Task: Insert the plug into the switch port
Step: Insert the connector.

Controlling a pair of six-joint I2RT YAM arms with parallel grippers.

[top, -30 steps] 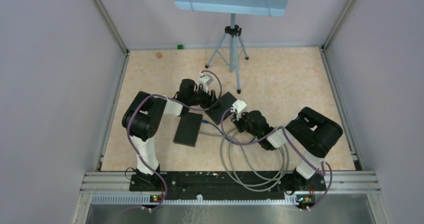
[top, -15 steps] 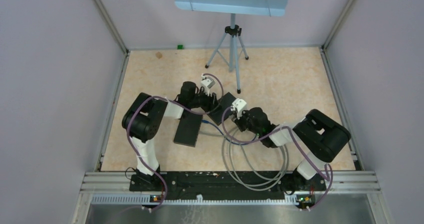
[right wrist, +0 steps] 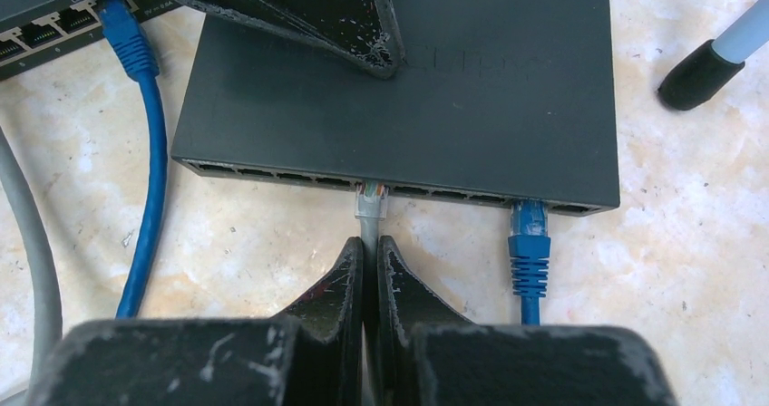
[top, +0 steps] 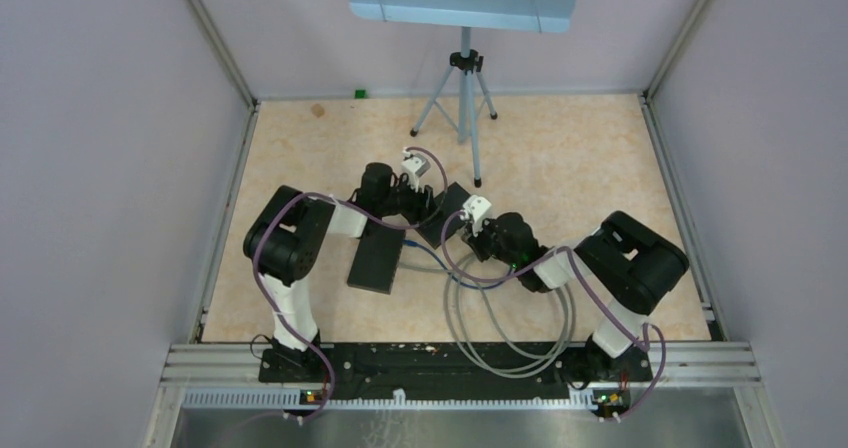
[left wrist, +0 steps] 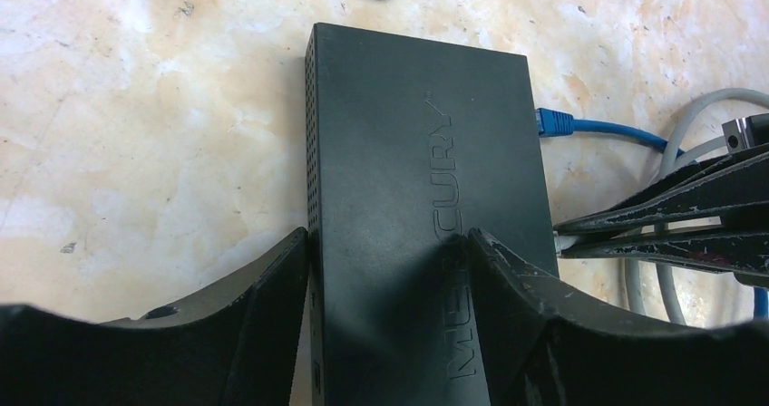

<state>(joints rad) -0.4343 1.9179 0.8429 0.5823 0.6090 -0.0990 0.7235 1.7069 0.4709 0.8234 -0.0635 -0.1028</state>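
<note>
The right gripper [right wrist: 370, 265], fingers clamped on a grey cable [right wrist: 370, 243], holds its clear plug [right wrist: 370, 201] at a port in the front face of the black switch [right wrist: 435, 107] on the marbled tabletop [right wrist: 689, 207]. A blue cable [right wrist: 529, 247] sits plugged in alongside. Beyond, the left gripper [left wrist: 390, 261] steadies the switch with a finger on its top.

Black arms with white lower links, purple-grey cables looped alongside; scuffed black hand [right wrist: 370, 270] fingers.
</note>
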